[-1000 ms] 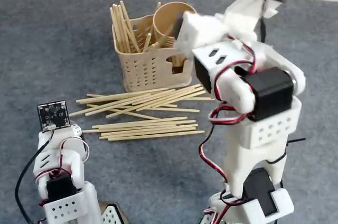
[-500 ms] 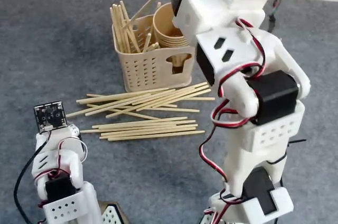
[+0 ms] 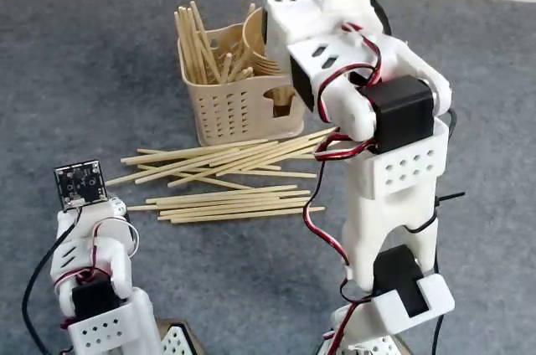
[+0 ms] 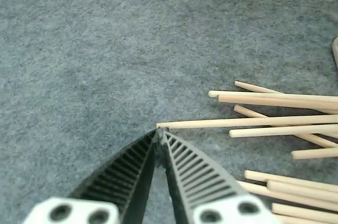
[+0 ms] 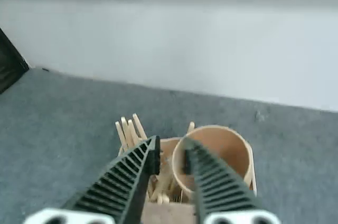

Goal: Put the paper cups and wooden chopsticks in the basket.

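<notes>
Where the grey, felt-like carpet (image 3: 109, 54) meets a pale wall (image 5: 211, 49), you have slim wooden chopsticks (image 3: 226, 196) loose beside the slotted basket (image 3: 234, 112) holding nested paper cups (image 5: 222, 150). Left gripper (image 4: 159, 134) is pinched empty; right gripper (image 5: 170, 155) is slightly parted over the basket.

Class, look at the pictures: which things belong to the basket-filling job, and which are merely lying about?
Belong to the job: basket; paper cups inside it; standing chopsticks in it; loose chopsticks lying outside it; left tool; right tool.
Merely there: grey mat; pale wall behind.
</notes>
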